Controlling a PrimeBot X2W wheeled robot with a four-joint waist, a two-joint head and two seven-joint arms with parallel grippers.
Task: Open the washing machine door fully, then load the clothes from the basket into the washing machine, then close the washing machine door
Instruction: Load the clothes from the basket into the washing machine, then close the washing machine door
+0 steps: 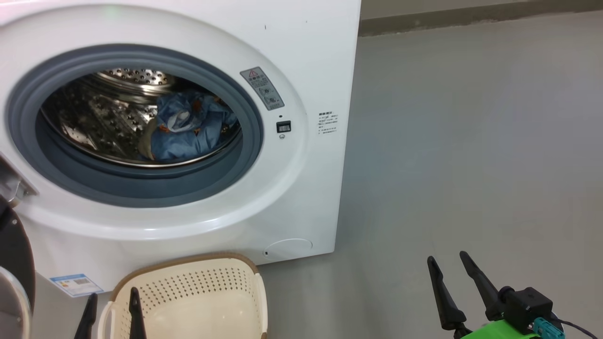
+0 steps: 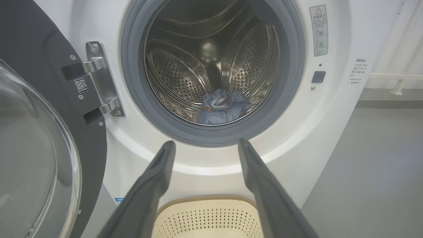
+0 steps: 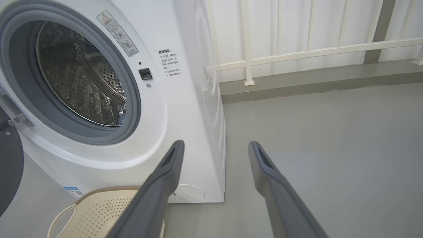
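Note:
The white washing machine (image 1: 301,179) stands with its mouth uncovered. The washing machine door (image 2: 36,59) is swung wide to the left, its black rim and glass bowl (image 2: 29,158) close to my left wrist camera; its edge also shows in the head view (image 1: 16,254). The clothes (image 1: 188,127) lie bunched in the steel drum, mostly light blue with orange marks (image 2: 224,107). The cream basket (image 1: 207,282) sits on the floor below the drum mouth, its inside bare. My left gripper (image 1: 113,293) hangs open over the basket's left side (image 2: 206,142). My right gripper (image 1: 447,257) is open above bare floor (image 3: 216,143).
Grey floor (image 1: 471,141) stretches to the right of the machine. A white railing (image 3: 314,51) on a low kerb runs behind it. The door's steel hinge (image 2: 102,79) sticks out at the left of the drum mouth. The basket's handle (image 3: 62,211) faces away from the right arm.

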